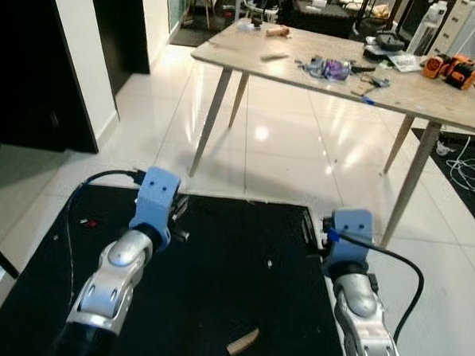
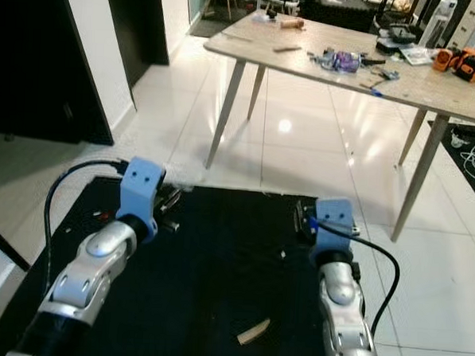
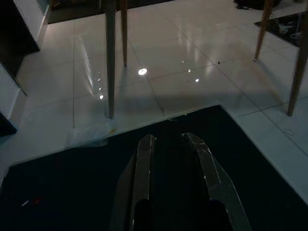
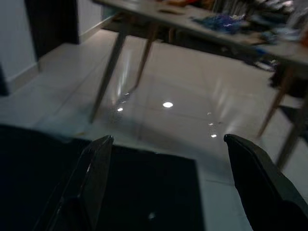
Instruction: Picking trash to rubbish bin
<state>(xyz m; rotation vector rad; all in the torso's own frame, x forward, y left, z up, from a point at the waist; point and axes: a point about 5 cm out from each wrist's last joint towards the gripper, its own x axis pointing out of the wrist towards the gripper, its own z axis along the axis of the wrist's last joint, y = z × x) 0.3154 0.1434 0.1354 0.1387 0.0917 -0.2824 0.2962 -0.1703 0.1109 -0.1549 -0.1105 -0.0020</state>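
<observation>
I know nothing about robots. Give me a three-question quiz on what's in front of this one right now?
1. True or false: the small tan scrap lies on the black mat.
2. Which gripper has its fingers spread wider?
A. left gripper
B. right gripper
C. both alike
3. Fill in: the cluttered table stands on the white ____ floor.

Key:
1. True; it lies on the mat between the two arms, nearer the robot.
2. B; its fingers stand far apart, while the left gripper's are close with a narrow gap.
3. Tiled.
</observation>
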